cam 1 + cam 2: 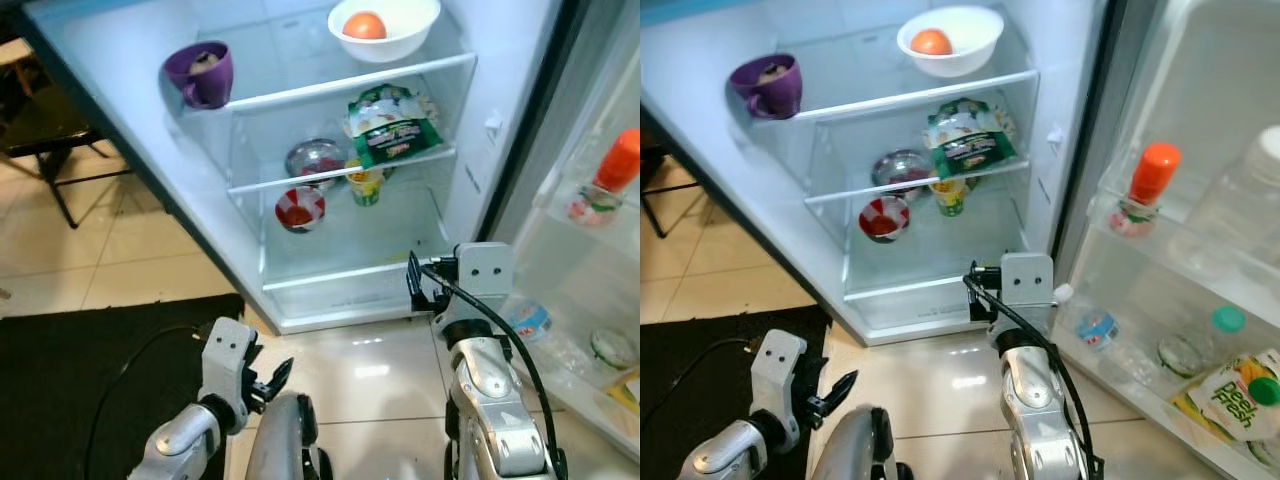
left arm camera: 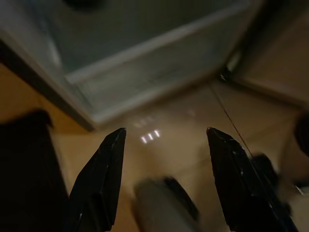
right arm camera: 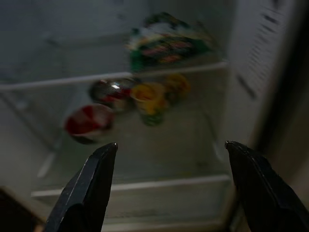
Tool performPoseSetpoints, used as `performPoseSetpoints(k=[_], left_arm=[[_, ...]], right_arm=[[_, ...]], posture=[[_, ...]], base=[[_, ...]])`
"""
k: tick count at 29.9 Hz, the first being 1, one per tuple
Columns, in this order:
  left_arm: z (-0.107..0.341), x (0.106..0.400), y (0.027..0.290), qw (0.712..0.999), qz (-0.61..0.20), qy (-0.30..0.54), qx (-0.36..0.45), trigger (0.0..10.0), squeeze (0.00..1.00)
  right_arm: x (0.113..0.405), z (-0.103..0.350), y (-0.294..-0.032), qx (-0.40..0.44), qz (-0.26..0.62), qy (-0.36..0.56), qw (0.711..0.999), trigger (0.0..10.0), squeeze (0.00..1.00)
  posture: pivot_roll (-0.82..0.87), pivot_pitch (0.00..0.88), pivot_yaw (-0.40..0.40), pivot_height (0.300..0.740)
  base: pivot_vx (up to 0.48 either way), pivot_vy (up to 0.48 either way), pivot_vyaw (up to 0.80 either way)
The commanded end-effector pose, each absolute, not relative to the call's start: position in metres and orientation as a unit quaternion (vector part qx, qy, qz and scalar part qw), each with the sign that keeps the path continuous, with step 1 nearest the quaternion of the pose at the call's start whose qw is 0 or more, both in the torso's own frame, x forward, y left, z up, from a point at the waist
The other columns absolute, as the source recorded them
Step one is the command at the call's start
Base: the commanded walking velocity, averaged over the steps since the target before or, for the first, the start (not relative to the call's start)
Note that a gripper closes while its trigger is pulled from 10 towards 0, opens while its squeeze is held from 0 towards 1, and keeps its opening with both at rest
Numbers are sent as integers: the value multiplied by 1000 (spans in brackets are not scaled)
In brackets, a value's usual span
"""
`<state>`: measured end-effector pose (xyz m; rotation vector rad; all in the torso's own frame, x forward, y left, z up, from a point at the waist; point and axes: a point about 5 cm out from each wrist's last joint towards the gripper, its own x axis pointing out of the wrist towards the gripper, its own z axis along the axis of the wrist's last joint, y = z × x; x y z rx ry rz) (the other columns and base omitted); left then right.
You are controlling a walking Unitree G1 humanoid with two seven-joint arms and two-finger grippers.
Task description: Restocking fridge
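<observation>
The fridge (image 1: 150, 120) stands open before the robot, its door (image 1: 1200, 150) swung out to the right. On the top glass shelf a purple mug (image 1: 202, 73) sits at the left and a white bowl (image 1: 385, 28) holding an orange fruit (image 1: 364, 25) sits at the right. On the middle shelf a green packet (image 1: 390, 125) lies tilted over the front edge. Below it, on the fridge's bottom level, a foil-covered bowl (image 1: 315, 158) stands at the back, a red-and-white bowl (image 1: 300, 209) in front of it to the left, and a yellow cup (image 1: 366, 184) just beside them under the packet.

The right pincer (image 1: 413, 283) is raised at the fridge's lower front edge, pointing inward; in the right wrist view its two black fingers (image 3: 87, 193) stand wide apart with nothing between them, the bottom level's bowls and cup ahead. The left pincer (image 1: 275, 378) hangs low over the tiled floor (image 1: 370, 370) near a black mat (image 1: 90, 370); its fingers (image 2: 99, 181) are likewise spread and empty.

In the door racks an orange-capped bottle (image 1: 1145, 185) stands on the upper rack, with a clear bottle (image 1: 1240, 210) to its right. The lower rack holds a small blue-labelled tub (image 1: 1098, 328), a green-capped bottle (image 1: 1225, 322) and a green-and-yellow carton (image 1: 1235, 392). A dark chair (image 1: 45, 140) stands on the tiles at the far left.
</observation>
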<state>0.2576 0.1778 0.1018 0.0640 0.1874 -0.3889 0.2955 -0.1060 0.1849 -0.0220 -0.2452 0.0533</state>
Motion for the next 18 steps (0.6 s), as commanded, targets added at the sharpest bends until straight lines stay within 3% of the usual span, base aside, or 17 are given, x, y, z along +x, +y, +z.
performPoseSetpoints(k=[1, 18], left_arm=[[100, 254, 185, 976, -186, 103, 48, 10000, 0], [127, 258, 156, 979, -188, 65, 37, 10000, 0]], right_arm=[[294, 181, -103, -4, 33, -117, 993, 10000, 0], [292, 203, -88, -36, 111, -168, 979, 10000, 0]], posture=[[-22, 256, 158, 595], [-71, 161, 88, 595]], base=[[0, 0, 0], [0, 0, 0]])
